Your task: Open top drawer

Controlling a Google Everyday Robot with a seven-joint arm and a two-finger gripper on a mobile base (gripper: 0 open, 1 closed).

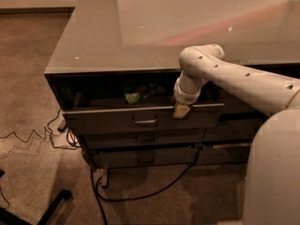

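Camera view: my gripper (181, 110) sits on the front edge of the top drawer (103, 121), partly out, 2 o'clock from its pull (145, 121); grip state I cannot tell. Best drawn straight toward 6 o'clock.

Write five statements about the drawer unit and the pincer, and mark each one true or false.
1. The top drawer is partly pulled out. True.
2. The pincer is on the metal pull. False: it is at the upper edge of the drawer front, to the right of the pull.
3. Something green lies inside the top drawer. True.
4. The drawer below is pulled out too. False: it is pushed in.
5. A dark cable runs across the floor in front of the unit. True.
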